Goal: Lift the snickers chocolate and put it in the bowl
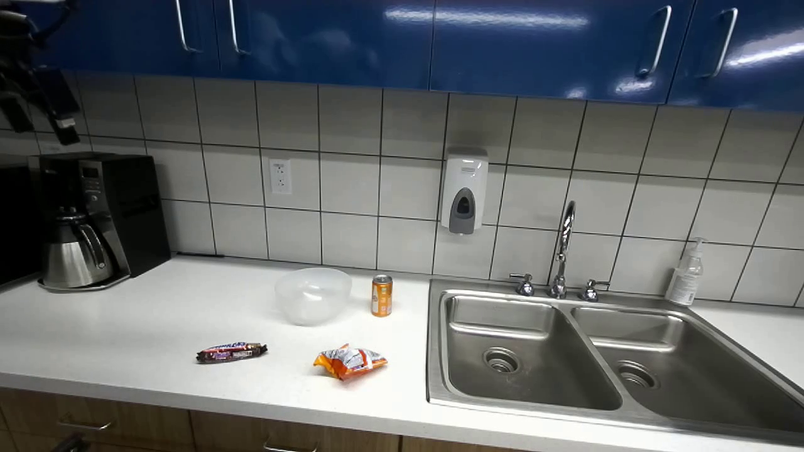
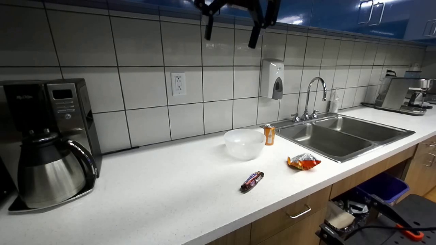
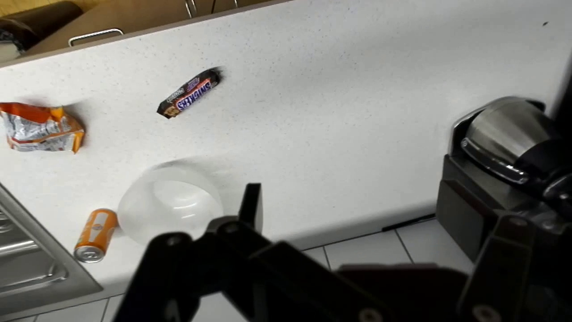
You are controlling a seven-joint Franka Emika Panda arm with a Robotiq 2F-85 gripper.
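The snickers chocolate [image 1: 231, 353] is a dark brown wrapped bar lying flat on the white counter, also seen in an exterior view [image 2: 252, 181] and the wrist view [image 3: 191, 93]. The bowl [image 1: 313, 296] is translucent white and stands upright behind the bar, nearer the wall. It also shows in an exterior view [image 2: 244, 144] and, partly behind a gripper finger, in the wrist view [image 3: 170, 205]. My gripper [image 2: 231, 36] is high above the counter, apart from both. Its fingers are spread with nothing between them, as the wrist view [image 3: 357, 210] shows.
An orange can [image 1: 382, 295] stands beside the bowl. A crinkled orange-red snack packet [image 1: 350, 362] lies near the bar. A steel double sink [image 1: 527, 402] is beyond them. A coffee maker [image 2: 68, 112] with a steel pot stands at the counter's opposite end. Blue cabinets [image 1: 326, 37] hang above.
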